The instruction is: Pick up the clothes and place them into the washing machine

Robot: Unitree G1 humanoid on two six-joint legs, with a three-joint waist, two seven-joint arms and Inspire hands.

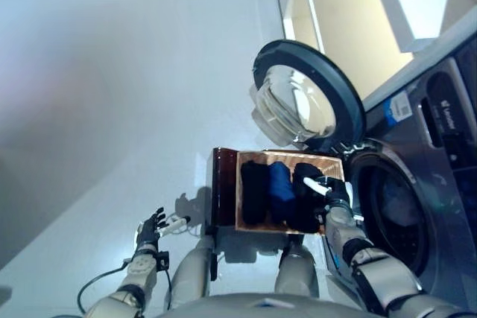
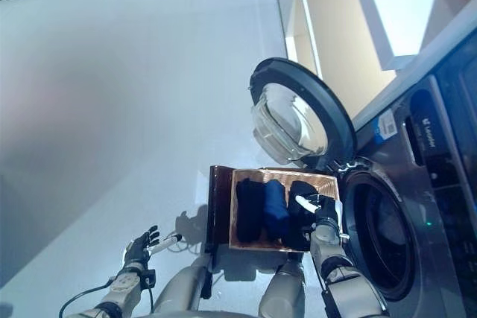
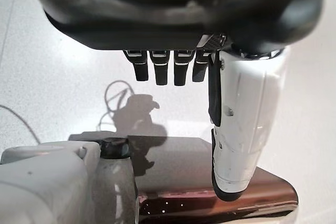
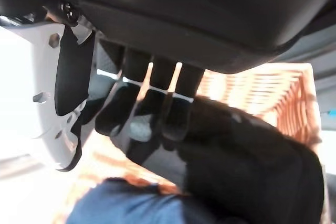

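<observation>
Wicker basket [image 1: 328,163] sits just in front of the robot, three rolled garments inside: black [image 1: 253,190], blue [image 1: 281,190], black [image 1: 304,210]. Right hand [image 1: 333,191] is over the rightmost black roll at the basket's 3 o'clock, fingers [image 4: 137,109] closed on the cloth. Sensible pick: it's nearest the washing machine drum [image 1: 395,210]. Open door [image 1: 305,94] at 12 o'clock stays clear. Left hand [image 1: 153,230] idle at 9 o'clock, relaxed, empty.

There is one basket [image 1: 223,188]. In it lie three clothes: two black ones [image 1: 253,191] [image 1: 307,210] and one blue one [image 1: 281,190]. There is one washing machine [image 1: 440,184] with one round door [image 1: 305,94].
</observation>
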